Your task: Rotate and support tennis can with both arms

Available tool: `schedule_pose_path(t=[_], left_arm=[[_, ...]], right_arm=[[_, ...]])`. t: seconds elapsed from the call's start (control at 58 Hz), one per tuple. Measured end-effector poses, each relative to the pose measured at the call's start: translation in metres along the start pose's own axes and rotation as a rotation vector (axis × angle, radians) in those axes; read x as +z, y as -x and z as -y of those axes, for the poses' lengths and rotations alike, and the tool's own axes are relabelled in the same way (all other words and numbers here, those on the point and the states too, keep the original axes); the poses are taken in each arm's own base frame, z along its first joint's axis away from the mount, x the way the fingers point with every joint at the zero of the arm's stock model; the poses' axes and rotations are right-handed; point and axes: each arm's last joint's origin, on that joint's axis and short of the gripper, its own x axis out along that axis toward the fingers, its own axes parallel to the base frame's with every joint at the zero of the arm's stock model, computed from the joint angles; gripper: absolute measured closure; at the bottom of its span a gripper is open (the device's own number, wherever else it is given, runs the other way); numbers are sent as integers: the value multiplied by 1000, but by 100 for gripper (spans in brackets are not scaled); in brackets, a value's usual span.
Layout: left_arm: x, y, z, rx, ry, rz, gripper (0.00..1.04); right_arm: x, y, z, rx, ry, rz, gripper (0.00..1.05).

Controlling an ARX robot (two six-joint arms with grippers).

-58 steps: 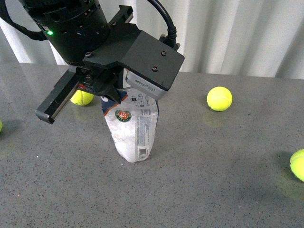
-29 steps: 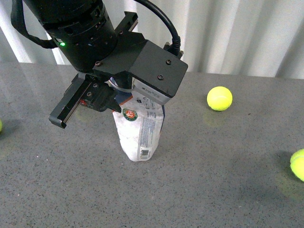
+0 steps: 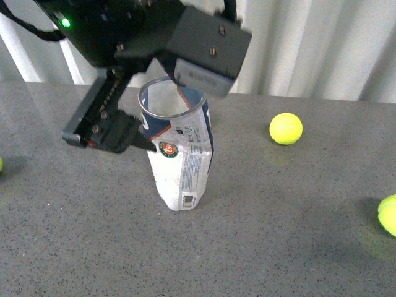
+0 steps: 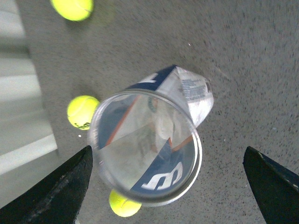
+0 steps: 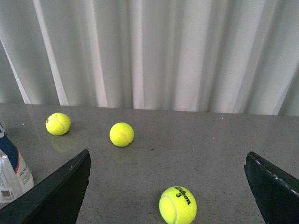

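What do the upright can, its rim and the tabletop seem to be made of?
Dented clear tennis can: thin transparent plastic, likely; creased, printed label showing through. Shiny ring-shaped rim: apparently bright metal. Grey speckled tabletop: stone-look, slightly glossy; real stone or laminate, cannot tell.

Front view angled down at tennis can (image 3: 179,154); left wrist directly overhead (close); right wrist sideways.

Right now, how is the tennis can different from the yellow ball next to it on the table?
The tennis can is a tall, dented clear tube; the tennis ball is small and round. The can wears a navy, white and orange label; the ball is plain yellow-green. The can is open on top and looks empty; the ball is closed all around. Both sit on the gray table.
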Motion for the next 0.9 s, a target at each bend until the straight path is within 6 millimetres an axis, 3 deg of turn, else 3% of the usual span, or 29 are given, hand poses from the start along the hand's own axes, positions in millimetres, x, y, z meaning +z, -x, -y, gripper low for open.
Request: schedule_pose_path(t=[0.138, 0.276, 0.397, 0.5, 0.603, 0.793, 0.828, 0.897], left_arm=[[-13, 54, -10, 146, 136, 112, 7], [-41, 109, -17, 384, 328, 253, 7], [-70, 134, -3, 514, 625, 315, 7], [-97, 139, 25, 586, 912, 331, 7], [-123, 135, 66, 577, 1228, 367, 7], [-154, 135, 130, 597, 1513, 390, 7], [-160, 135, 139, 649, 1542, 376, 9], [-170, 131, 168, 970, 1523, 334, 23]], right_arm=[[0, 0, 0, 0, 0, 0, 7], [0, 0, 0, 0, 0, 0, 7], [0, 0, 0, 0, 0, 0, 7], [0, 0, 0, 0, 0, 0, 7], [0, 0, 0, 0, 0, 0, 7], [0, 0, 0, 0, 0, 0, 7], [0, 0, 0, 0, 0, 0, 7], [0, 0, 0, 0, 0, 0, 7]])
